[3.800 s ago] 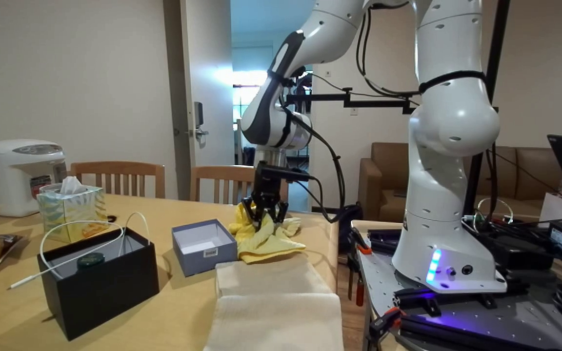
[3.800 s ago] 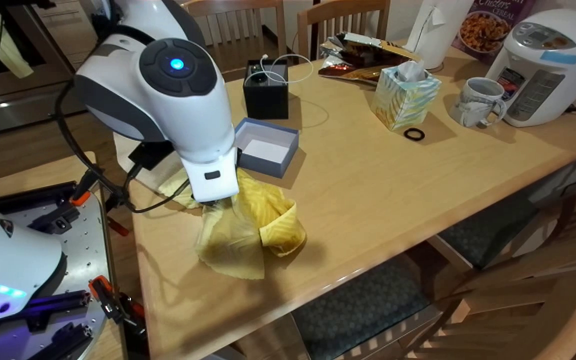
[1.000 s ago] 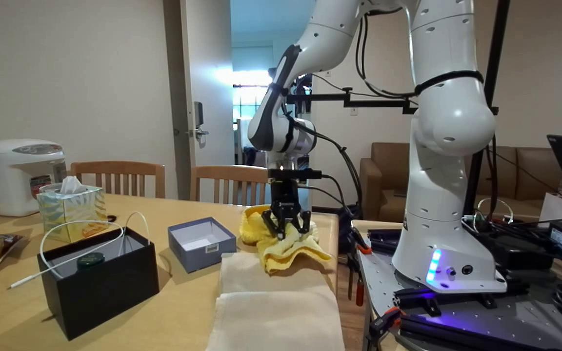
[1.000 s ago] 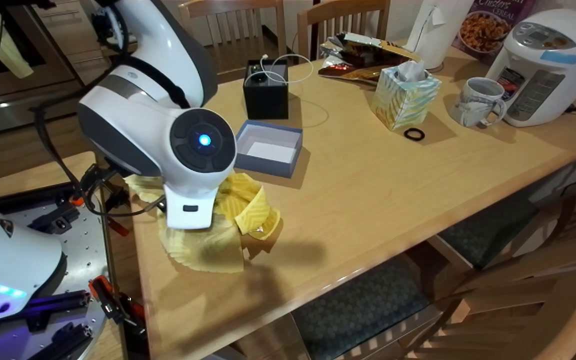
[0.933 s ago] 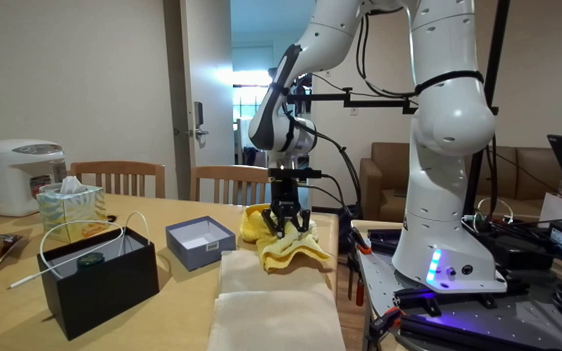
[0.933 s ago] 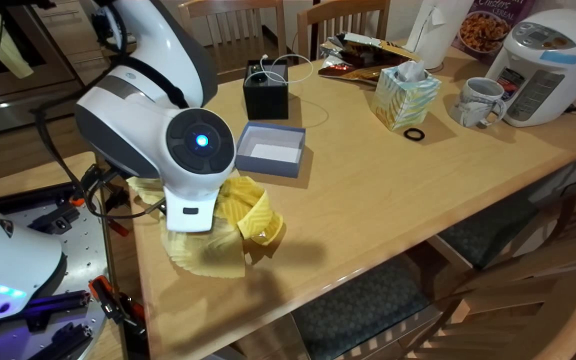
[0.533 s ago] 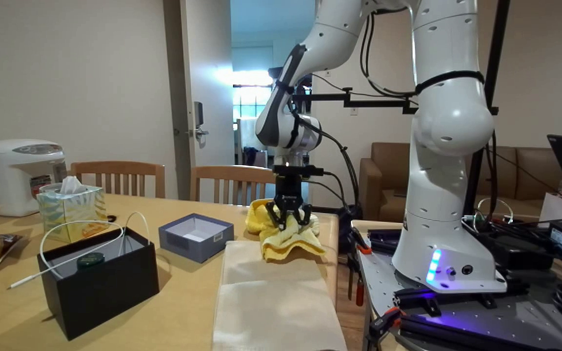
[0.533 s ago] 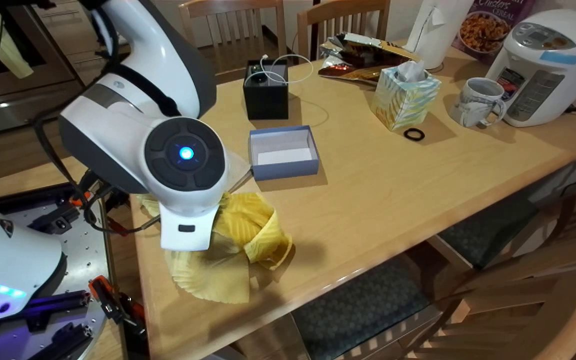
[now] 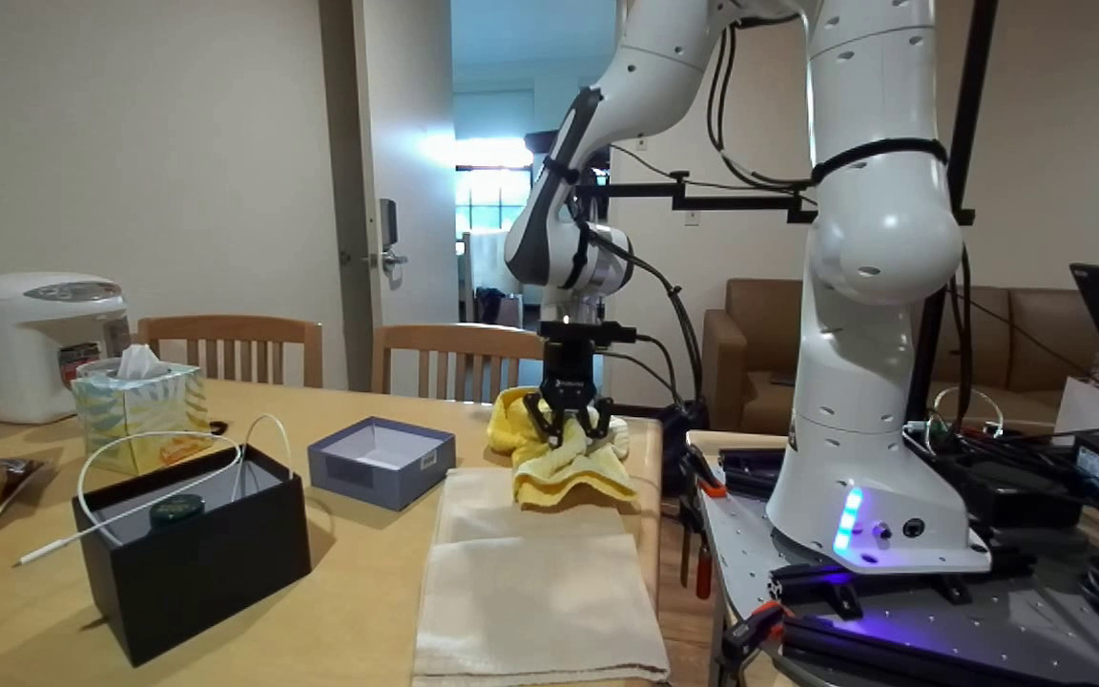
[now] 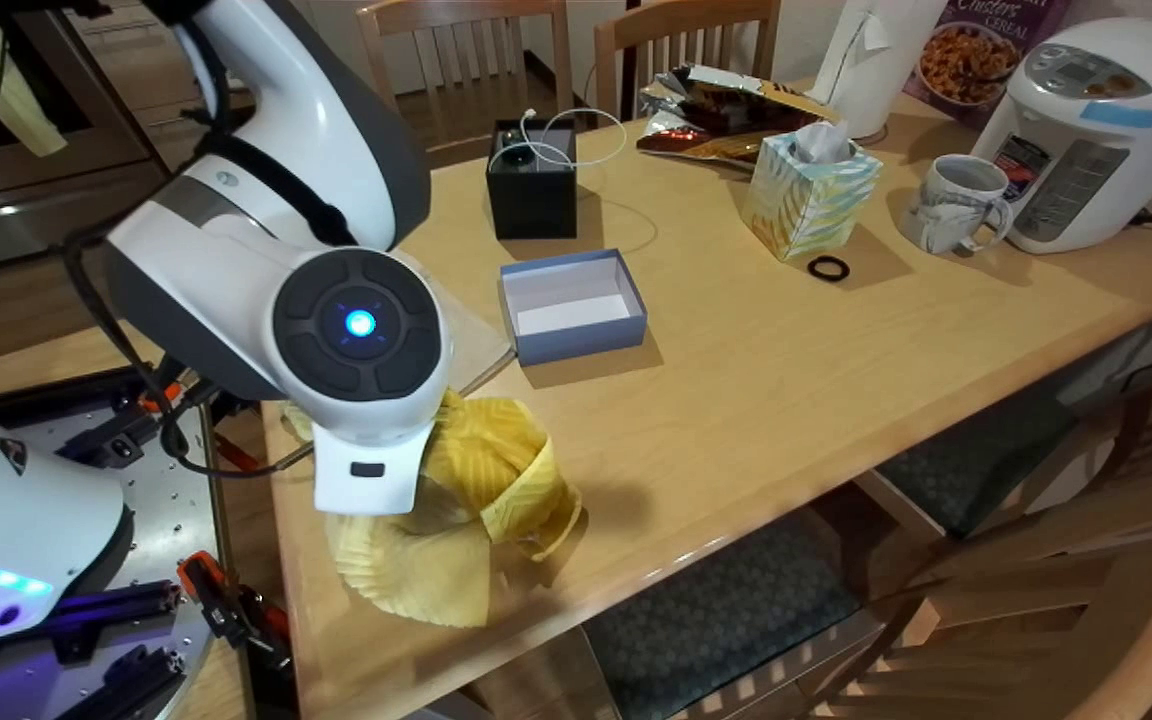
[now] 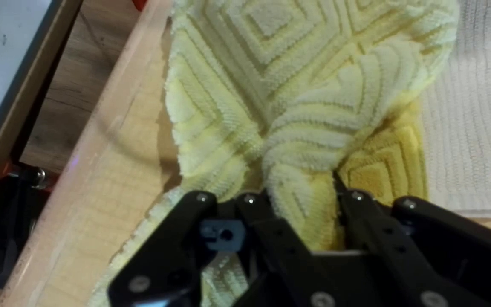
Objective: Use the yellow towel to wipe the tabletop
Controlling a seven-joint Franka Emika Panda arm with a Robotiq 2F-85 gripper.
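The yellow towel lies bunched on the wooden tabletop near the edge by the robot base. In an exterior view the towel spreads out from under the arm, which hides my fingers there. My gripper points down at the towel. In the wrist view, the gripper is shut on a thick fold of the towel, with fabric filling the gap between the fingers. The towel's loose parts rest on the tabletop and partly over the end of a cream cloth.
The cream cloth lies beside the towel. An open blue-grey box sits close by the cloth. A black box with a white cable, tissue box, black ring, mug and white water boiler stand farther off.
The gripper has moved the towel along the table edge, away from the black box. The blue-grey box has shifted and turned. The cream cloth has shifted with the towel.
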